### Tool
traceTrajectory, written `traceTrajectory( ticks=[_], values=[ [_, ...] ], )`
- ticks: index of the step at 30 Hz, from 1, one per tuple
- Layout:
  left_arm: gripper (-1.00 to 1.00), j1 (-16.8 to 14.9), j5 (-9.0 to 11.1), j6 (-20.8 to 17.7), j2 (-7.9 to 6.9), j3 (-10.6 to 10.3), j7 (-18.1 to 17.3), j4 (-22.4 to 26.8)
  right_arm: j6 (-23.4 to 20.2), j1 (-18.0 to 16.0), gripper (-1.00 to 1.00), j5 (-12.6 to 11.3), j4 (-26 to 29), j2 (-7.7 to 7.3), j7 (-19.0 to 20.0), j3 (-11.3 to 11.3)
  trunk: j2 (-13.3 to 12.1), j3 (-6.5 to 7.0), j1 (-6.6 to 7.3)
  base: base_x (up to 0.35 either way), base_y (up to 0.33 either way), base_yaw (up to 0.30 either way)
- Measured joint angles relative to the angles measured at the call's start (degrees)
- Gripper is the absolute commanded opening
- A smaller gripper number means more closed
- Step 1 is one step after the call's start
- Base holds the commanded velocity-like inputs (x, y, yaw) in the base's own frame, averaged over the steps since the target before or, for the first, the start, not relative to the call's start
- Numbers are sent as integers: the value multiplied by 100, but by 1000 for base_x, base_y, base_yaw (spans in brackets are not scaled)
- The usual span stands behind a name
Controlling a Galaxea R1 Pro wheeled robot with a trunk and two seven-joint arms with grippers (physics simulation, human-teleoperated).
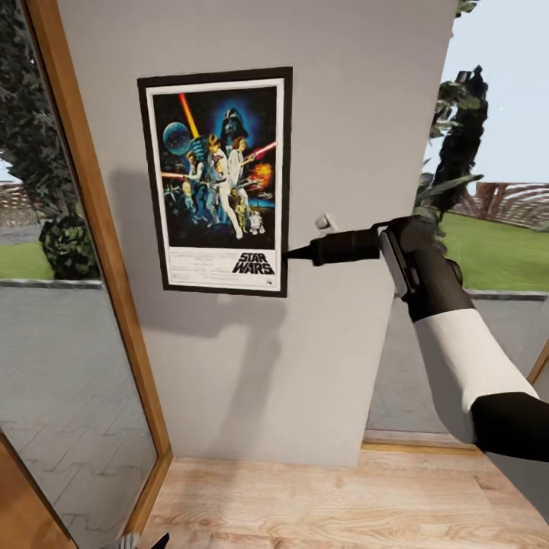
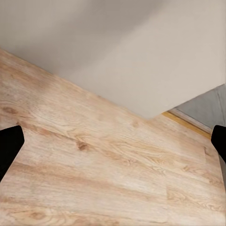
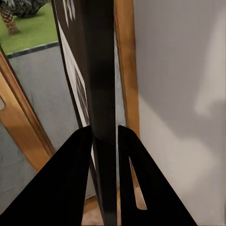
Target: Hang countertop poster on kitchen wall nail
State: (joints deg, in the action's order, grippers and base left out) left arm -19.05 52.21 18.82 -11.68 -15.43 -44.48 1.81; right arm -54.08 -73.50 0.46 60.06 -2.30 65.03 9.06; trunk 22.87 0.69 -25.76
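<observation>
Poster (image 1: pixel 216 181): upright vs wall (image 1: pixel 335 114), long axis vertical. Right tool (image 1: pixel 288 255) clenched on its lower rt edge (nail unseen). Left tool (image 2: pixel 113 146): released, nr floor (image 2: pixel 94 169).

- A home interior: plank wood floor (image 1: pixel 320 503) and a plain grey wall (image 1: pixel 351 114).
- Tall wood-framed windows (image 1: pixel 91 229) face a lawn (image 1: pixel 496 252), hedges and paving.
- A framed movie poster (image 1: pixel 217 179) held in front of the wall.
</observation>
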Motion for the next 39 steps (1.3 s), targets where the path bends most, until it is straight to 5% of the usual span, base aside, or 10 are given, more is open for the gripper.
traceTrajectory(
  ticks=[10, 30, 33, 35, 39],
  values=[
    [100, 0, 0, 0, 0, 0, 0, 0, -2, -154, -100, -1, -9, 23, 4, 261, 0, 0, 0, 0, 0, 0],
    [100, 0, 0, 0, 0, 0, 0, 0, 38, -157, -100, 22, 4, 0, -210, 223, 0, 0, 0, 0, 0, 0],
    [100, 0, 0, 0, 0, 0, -2, 0, 50, -155, -100, 3, 4, -8, -325, 104, 0, 0, 0, 0, 0, 0],
    [100, 1, 0, 0, -3, 1, -3, 1, 71, -149, -100, 5, 4, -15, -374, -343, 0, 0, 0, 0, 0, 0],
    [100, 0, 0, 0, -1, 0, -3, 0, 60, -144, -100, -17, 9, -19, -378, -470, 0, 0, 0, 0, 0, 0]
  ],
)
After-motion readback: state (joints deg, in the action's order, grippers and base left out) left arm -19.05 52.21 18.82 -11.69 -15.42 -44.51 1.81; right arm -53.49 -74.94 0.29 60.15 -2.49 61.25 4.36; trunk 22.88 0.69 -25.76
